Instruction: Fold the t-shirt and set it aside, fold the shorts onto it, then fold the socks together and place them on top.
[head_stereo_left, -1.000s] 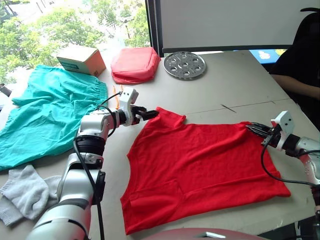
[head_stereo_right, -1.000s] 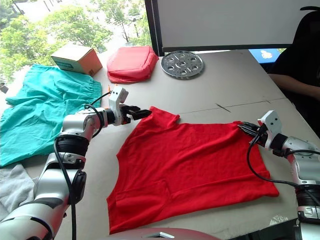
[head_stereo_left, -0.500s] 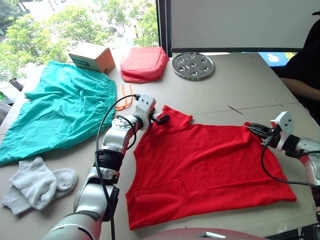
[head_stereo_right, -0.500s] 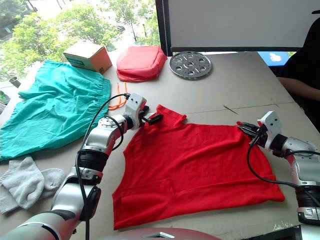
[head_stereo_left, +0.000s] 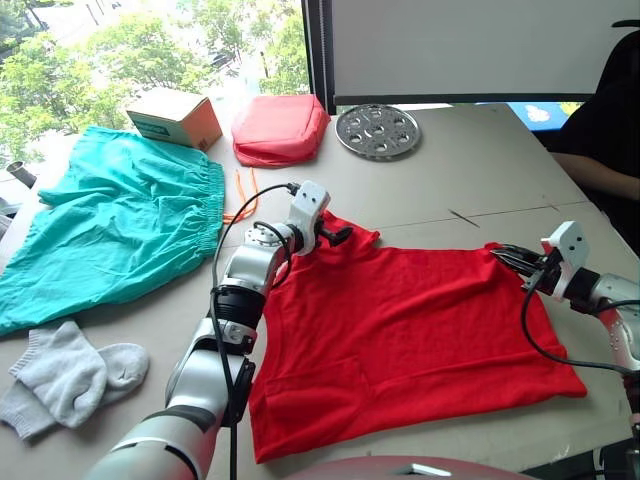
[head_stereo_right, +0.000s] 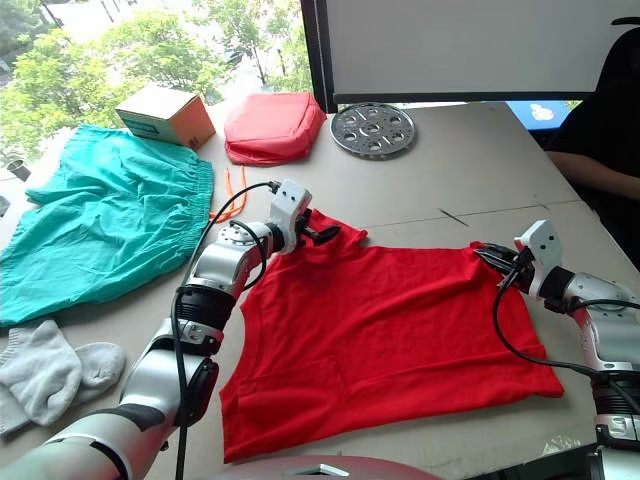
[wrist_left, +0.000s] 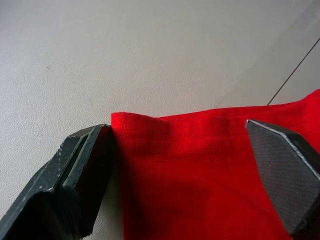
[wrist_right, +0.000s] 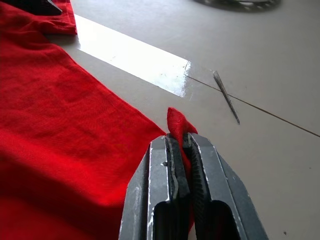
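The t-shirt (head_stereo_left: 420, 330) lies spread flat on the grey table (head_stereo_left: 480, 160), and everything else is placed here against it; the left gripper (head_stereo_left: 335, 236) sits at the shirt's far left corner, its two black fingers (wrist_left: 75, 170) standing wide apart with the red sleeve edge lying between them (one finger touches the folded hem, the other rests over the cloth, and the fabric is not pinched); the right gripper (head_stereo_left: 510, 258) is at the shirt's far right corner, its fingers (wrist_right: 167, 200) pressed close together on a small peak of red cloth that stands up just beyond their tips; the shorts (head_stereo_left: 110, 230) lie crumpled to the left of the t-shirt, well apart from it, with their orange drawstring (head_stereo_left: 240, 195) trailing onto the table between the two garments; the socks (head_stereo_left: 65, 375) lie in a loose heap to the left of the shirt's near edge, below the shorts; beyond the t-shirt, towards the window, sit a salmon-red padded pouch (head_stereo_left: 280, 128), a cardboard box (head_stereo_left: 175, 118) to its left, and a round metal disc (head_stereo_left: 377, 130) with holes to its right; a person's arm (head_stereo_left: 590, 170) rests at the table edge beyond the shirt's right side.
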